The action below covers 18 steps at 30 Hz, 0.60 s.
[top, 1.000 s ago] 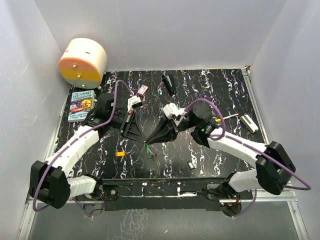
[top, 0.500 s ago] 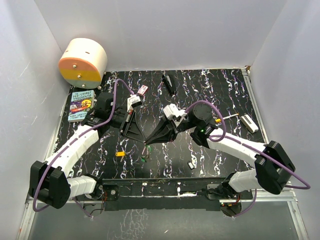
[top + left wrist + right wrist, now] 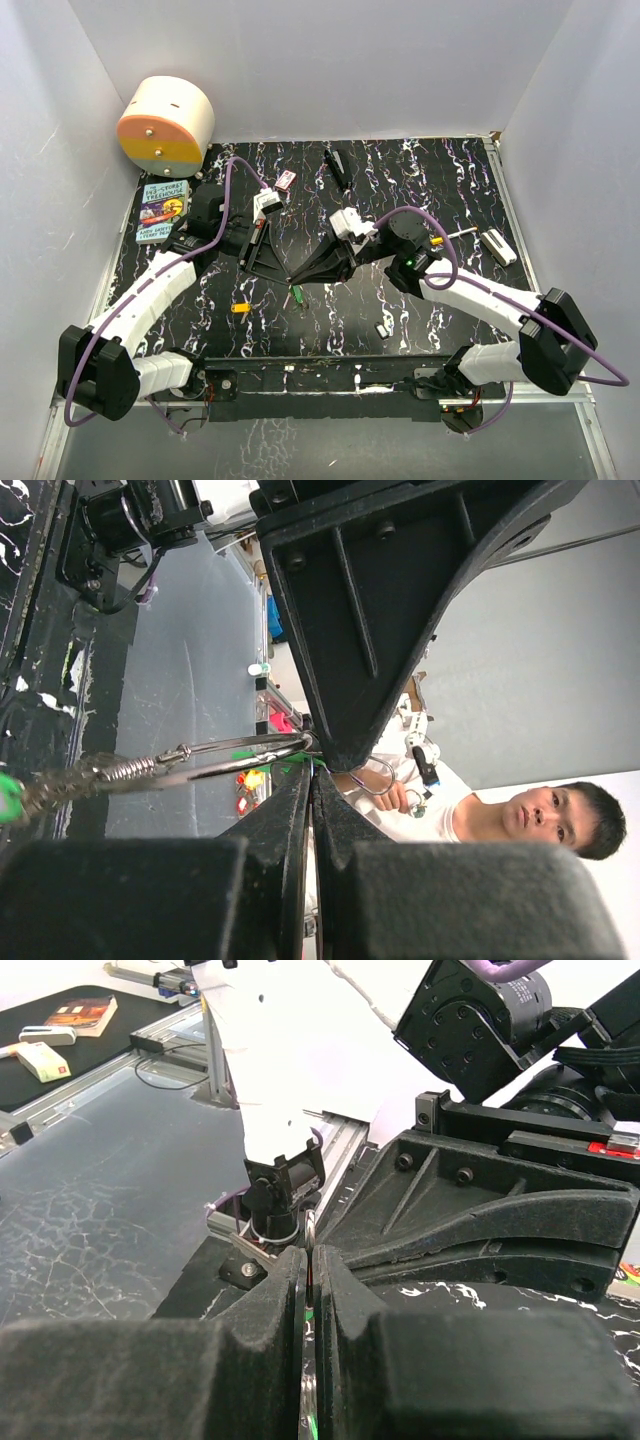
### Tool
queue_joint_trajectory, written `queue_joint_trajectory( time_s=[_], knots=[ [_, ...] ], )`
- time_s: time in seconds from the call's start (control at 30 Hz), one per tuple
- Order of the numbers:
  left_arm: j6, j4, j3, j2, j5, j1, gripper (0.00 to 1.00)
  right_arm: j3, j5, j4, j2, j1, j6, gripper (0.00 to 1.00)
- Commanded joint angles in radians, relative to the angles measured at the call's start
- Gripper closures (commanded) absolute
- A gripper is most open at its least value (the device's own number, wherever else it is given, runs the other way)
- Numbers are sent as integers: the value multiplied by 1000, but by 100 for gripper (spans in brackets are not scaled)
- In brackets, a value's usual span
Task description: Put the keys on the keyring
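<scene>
The keyring (image 3: 232, 754) is a thin wire ring seen nearly edge-on in the left wrist view. A short chain and a green tag (image 3: 8, 796) hang off its left end. In the right wrist view its silvery edge (image 3: 310, 1232) runs through the gap of my right gripper (image 3: 311, 1252), which is shut on it. My left gripper (image 3: 312, 770) is shut, its tip against the ring's right end and the right gripper's tip; I cannot see anything between its fingers. From above, the left gripper (image 3: 283, 272) and the right gripper (image 3: 294, 280) meet mid-table, with the green tag (image 3: 298, 296) dangling below.
A cream-and-orange round box (image 3: 166, 124) and a book (image 3: 163, 210) are at the back left. A pink-red card (image 3: 285, 180) and a black pen-like object (image 3: 337, 168) lie behind the grippers. A white block (image 3: 501, 246) lies right, an orange bit (image 3: 240, 307) and a small piece (image 3: 382, 328) near front.
The two gripper tips stay together. The right arm has shifted slightly, and the green tag has swung under the tips and come back.
</scene>
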Motion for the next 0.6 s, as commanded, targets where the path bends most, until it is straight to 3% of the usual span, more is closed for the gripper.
queue_joint_trajectory(
  time_s=[0.0,0.57],
  knots=[
    [-7,17,3,-38,177,-2,100,-3,42,9,-47,0,-87,93],
    [-6,15,14,-26,178,-2,100,-5,59,-37,-55,1,-124,93]
  ],
)
